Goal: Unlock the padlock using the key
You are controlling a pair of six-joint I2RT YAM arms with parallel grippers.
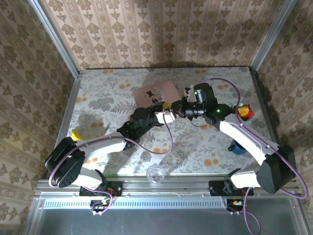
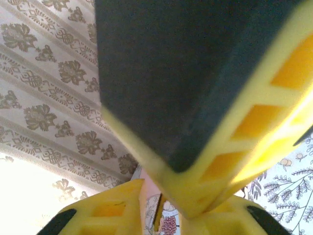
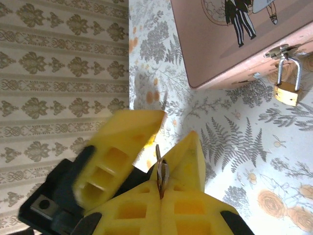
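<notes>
My right gripper is shut on the key. The key's thin dark blade and silvery ring stick up between the yellow fingers. The small brass padlock hangs by its silvery shackle from the hasp of the pink box, up and to the right of the key and well apart from it. My left gripper stands open just in front of the right one, and one of its fingers sits beside the key without touching it. In the top view both grippers meet just in front of the pink box.
A blue cup stands at the right, with a red and yellow item behind it. A clear glass is at the near edge. A small yellow object lies at the left. Wallpapered walls close in three sides.
</notes>
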